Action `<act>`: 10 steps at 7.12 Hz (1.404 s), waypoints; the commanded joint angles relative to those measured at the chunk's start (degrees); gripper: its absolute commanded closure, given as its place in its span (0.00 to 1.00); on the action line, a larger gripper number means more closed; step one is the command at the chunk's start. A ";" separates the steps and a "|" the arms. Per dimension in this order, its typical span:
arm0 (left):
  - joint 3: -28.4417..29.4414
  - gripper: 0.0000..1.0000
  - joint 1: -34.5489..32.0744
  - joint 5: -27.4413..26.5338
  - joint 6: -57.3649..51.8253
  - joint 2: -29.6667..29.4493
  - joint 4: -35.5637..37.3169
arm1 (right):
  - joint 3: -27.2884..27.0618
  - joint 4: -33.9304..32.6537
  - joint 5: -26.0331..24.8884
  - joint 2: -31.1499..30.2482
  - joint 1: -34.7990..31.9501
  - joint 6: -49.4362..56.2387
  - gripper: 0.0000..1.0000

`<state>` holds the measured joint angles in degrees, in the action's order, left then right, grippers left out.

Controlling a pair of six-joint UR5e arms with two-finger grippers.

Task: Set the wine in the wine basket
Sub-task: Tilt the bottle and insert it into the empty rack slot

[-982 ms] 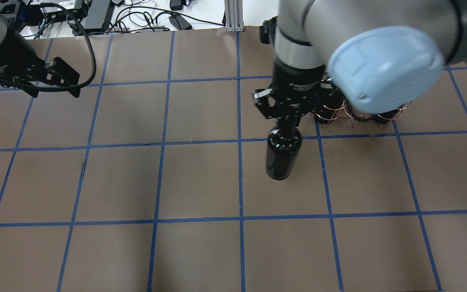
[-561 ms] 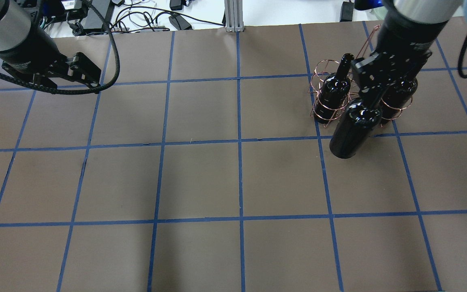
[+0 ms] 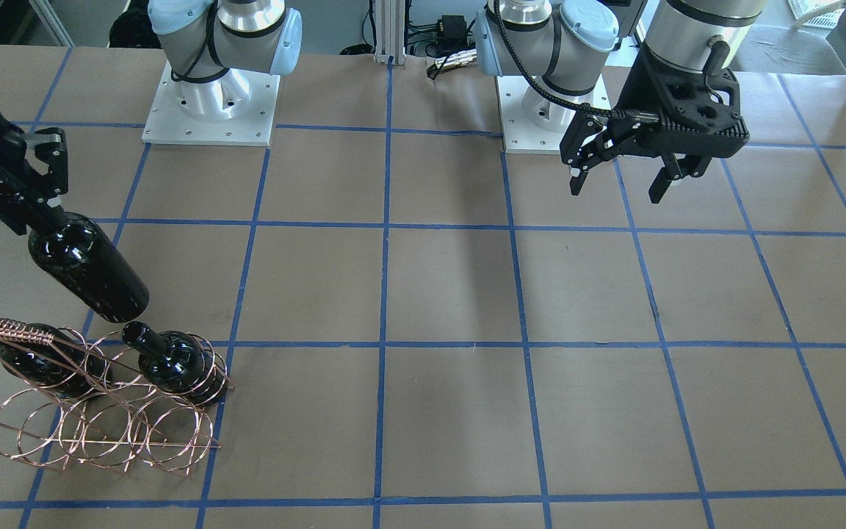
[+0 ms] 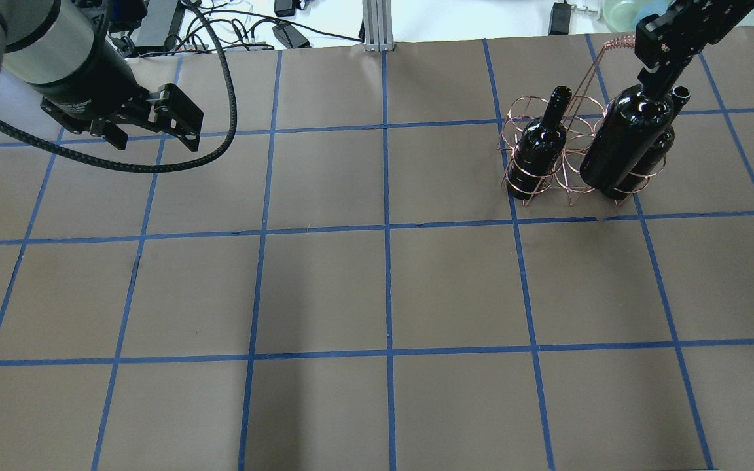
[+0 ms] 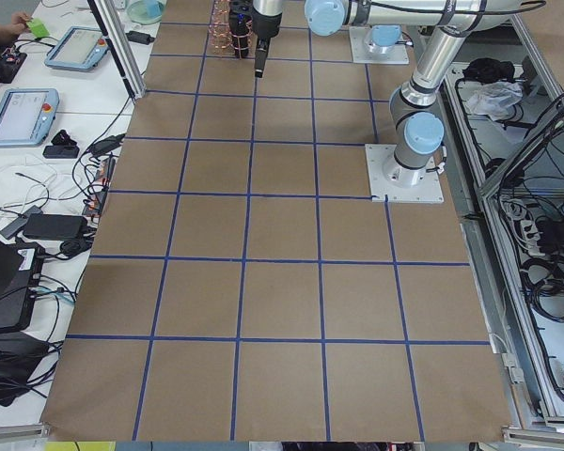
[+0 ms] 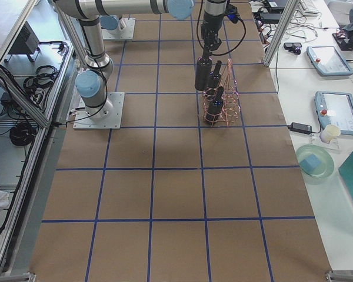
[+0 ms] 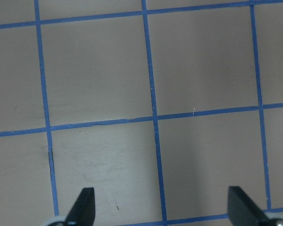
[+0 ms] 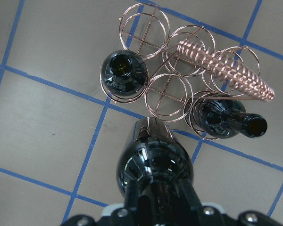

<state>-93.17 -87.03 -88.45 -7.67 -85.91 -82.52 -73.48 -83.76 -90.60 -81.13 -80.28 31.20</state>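
My right gripper point(image 4: 657, 82) is shut on the neck of a dark glossy wine bottle point(image 4: 622, 147) and holds it upright in the air beside the copper wire wine basket point(image 4: 570, 186). In the front view the held bottle point(image 3: 89, 268) hangs just behind the basket point(image 3: 100, 426). Two more dark bottles point(image 4: 539, 150) point(image 4: 662, 147) stand in the basket's end rings. In the right wrist view the held bottle point(image 8: 153, 165) is next to an empty middle ring point(image 8: 166, 96). My left gripper point(image 3: 616, 189) is open and empty over bare table.
The basket's braided handle point(image 3: 8, 330) rises over its rings. The brown table point(image 4: 324, 288) carries a blue tape grid. Cables and power bricks point(image 4: 220, 29) lie past the far edge. Both arm bases point(image 3: 210, 103) are bolted on at the robot's side.
My right gripper has carried the bottle from the table's middle to the right and farther away, up against the basket. My left arm has shifted a little to the right.
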 commanded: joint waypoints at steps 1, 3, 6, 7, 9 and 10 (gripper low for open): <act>-0.17 0.00 -0.16 0.21 0.11 0.04 -0.10 | 0.62 -5.59 0.24 2.46 0.04 2.62 0.74; -0.61 0.00 -0.16 -0.75 -0.41 0.39 -0.45 | 0.27 -8.77 1.64 3.96 0.21 5.09 0.73; -0.79 0.00 -0.16 -0.67 -0.42 0.30 -2.11 | -1.05 -9.41 1.66 6.51 0.39 9.66 0.72; -1.05 0.00 -0.16 -0.67 -0.42 0.30 -2.38 | -1.23 -9.14 0.08 6.51 0.39 9.93 0.72; -1.14 0.00 -0.16 -0.76 -0.68 0.30 -2.47 | -1.23 -9.05 0.07 6.25 0.39 10.11 0.73; -1.58 0.00 -0.16 -0.76 -0.68 0.30 -2.38 | -1.23 -8.97 0.07 5.90 0.39 10.11 0.72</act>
<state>-94.37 -87.19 -89.20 -8.28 -85.58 -84.93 -74.69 -92.81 -90.44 -74.90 -79.90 41.25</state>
